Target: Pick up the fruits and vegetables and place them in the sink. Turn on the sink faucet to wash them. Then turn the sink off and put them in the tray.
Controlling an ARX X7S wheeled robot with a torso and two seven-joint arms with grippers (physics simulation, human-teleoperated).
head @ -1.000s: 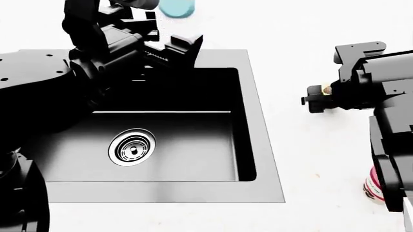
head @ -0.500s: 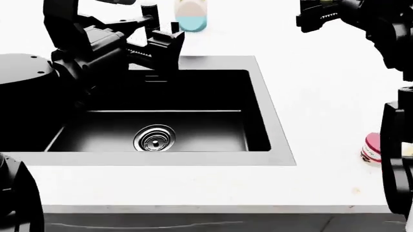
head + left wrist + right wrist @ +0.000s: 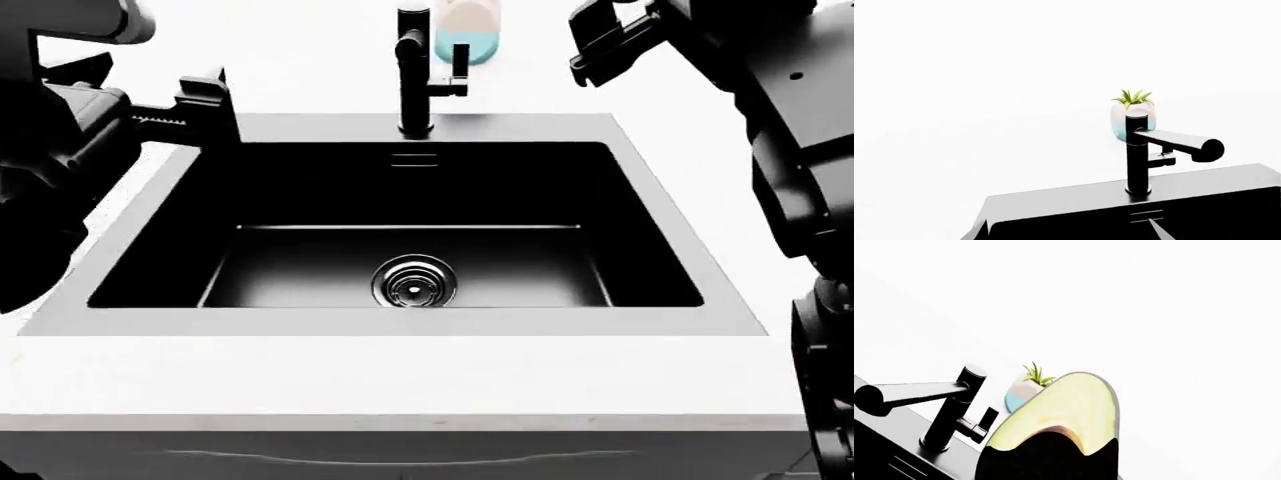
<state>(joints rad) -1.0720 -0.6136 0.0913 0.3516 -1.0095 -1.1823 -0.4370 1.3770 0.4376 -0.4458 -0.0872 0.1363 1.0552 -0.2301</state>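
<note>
View shift: the head view had swung since half a second before; the sink sat centred in the frame where it had been left of centre, and the faucet, earlier hidden behind the left arm, stood clear at top centre.
Left tool: the left tool had drawn off to the upper left, just outside the sink's left rim; its fingers looked spread with nothing between them.
Right tool: the right tool stayed in the upper right, behind the sink's back right corner and above the desk; from the head view alone I could not tell what it held.
Avocado: the right wrist view filled that gap, showing the avocado close up, pale cut face toward the lens, pinched by the dark tool at the bottom of that frame.
Meaning: I judged the avocado to be in transit toward the sink and not yet released; the basin was bare apart from its drain, so washing had not begun.
Peach and tray: neither showed in any current view.
Left wrist view: it showed the faucet side-on, spout pointing right with the lever beneath, and the plant pot behind.
Head view only: the whole basin and both arms together.
</note>
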